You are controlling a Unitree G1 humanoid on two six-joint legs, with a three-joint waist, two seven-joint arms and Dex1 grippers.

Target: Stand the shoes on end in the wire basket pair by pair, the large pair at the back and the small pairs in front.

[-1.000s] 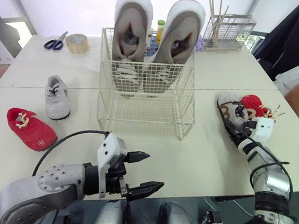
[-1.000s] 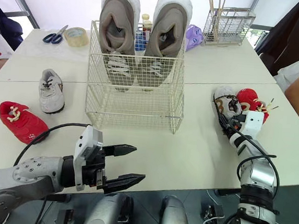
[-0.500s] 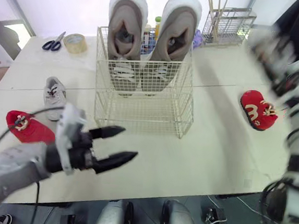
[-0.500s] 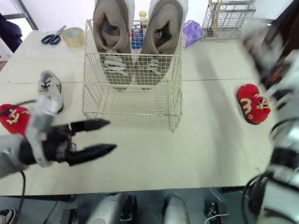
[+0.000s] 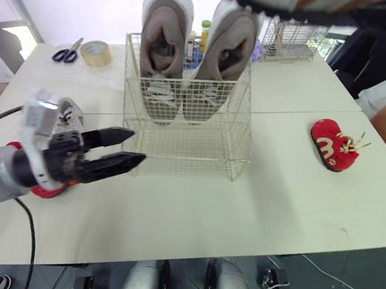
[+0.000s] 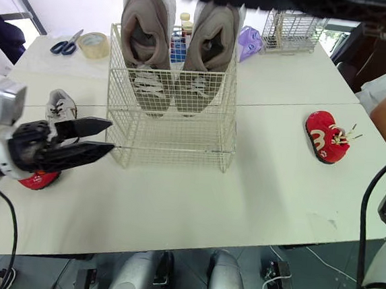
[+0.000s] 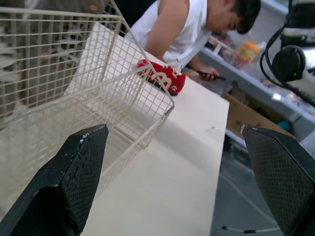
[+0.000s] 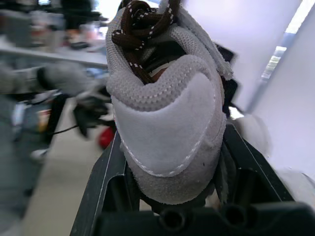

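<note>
Basket point(image 5: 232, 155): two large shoes point(image 5: 166, 30) (upright)
Table point(image 5: 275, 206): two red shoes point(image 5: 333, 147), one grey shoe point(image 6: 60, 106)
Left hand point(image 5: 137, 146): spread
Your right hand point(image 8: 172, 140): pinching second grey shoe point(image 8: 162, 73)

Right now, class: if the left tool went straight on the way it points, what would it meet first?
Most likely the wire basket: the open left tool aims at its front wall near the corner, though depth is unclear.

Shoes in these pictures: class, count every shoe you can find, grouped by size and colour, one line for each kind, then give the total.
Large grey shoes: 2
Small grey shoes: 2
Small red shoes: 2
Total: 6
</note>
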